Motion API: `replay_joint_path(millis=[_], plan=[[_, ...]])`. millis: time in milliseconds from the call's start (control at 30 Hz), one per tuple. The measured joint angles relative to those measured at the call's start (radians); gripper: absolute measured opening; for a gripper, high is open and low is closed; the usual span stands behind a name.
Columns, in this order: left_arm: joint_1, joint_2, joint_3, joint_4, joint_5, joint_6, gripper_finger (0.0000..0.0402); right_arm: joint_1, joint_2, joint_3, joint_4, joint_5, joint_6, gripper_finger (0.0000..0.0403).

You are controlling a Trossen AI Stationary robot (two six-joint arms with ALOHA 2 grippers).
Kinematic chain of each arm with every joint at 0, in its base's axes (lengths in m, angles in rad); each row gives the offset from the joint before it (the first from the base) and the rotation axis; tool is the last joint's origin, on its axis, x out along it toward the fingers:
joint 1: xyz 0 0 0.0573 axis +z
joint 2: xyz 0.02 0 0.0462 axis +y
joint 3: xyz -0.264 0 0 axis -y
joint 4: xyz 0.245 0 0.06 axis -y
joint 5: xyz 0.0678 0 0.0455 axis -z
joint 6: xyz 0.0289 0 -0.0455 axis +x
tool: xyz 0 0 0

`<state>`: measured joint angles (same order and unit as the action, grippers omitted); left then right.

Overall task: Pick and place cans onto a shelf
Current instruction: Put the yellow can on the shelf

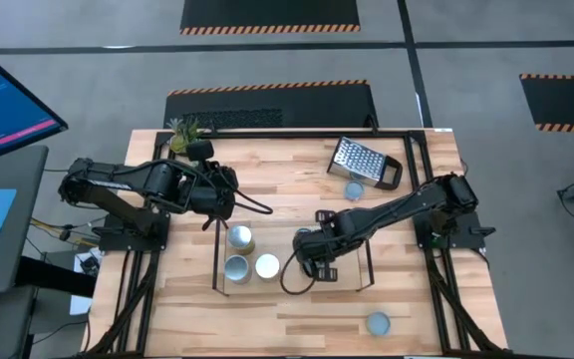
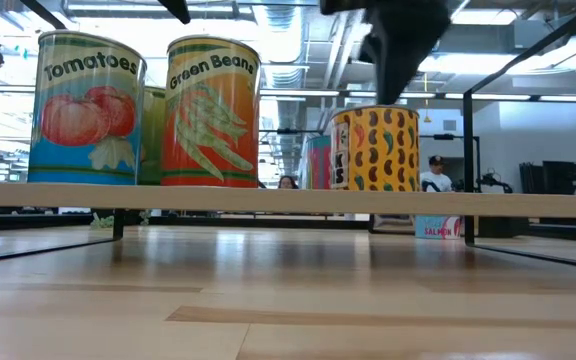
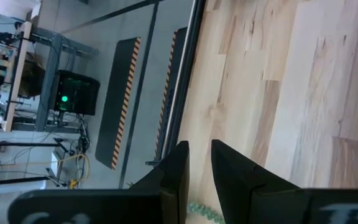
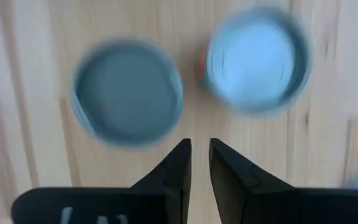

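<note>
Pale wood planks fill the table [image 1: 297,309], with the wire shelf [image 1: 292,261] at centre frame holding several cans [image 1: 239,254]. One loose can [image 1: 378,323] sits lower right, another [image 1: 354,189] beside the grater [image 1: 359,160]. The right gripper [image 4: 199,163] hangs over the shelf, fingers nearly closed and empty. The left gripper [image 3: 199,168], upper left, is likewise narrow and empty. My advice: rise clear of the wire before reaching for a loose can.

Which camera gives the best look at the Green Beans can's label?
The low view: the Green Beans can stands side-on on the shelf, its label readable. The high view shows only can tops inside the shelf frame. The right wrist view shows blurred lids only; the left wrist view shows no can.
</note>
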<state>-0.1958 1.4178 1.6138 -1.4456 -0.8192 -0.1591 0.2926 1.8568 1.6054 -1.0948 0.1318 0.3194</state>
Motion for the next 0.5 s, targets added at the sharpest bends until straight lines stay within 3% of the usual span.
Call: replay_joint_path(millis=[100, 500], plan=[[0.0, 0.0, 0.0, 0.0, 0.0, 0.001, 0.0057, 0.014, 0.007, -0.002, -0.076, -0.002, 0.036, 0.0075], [0.0, 0.0, 0.0, 0.0, 0.0, 0.001, 0.0057, 0.041, 0.029, -0.028, -0.051, -0.062, 0.068, 0.0072]])
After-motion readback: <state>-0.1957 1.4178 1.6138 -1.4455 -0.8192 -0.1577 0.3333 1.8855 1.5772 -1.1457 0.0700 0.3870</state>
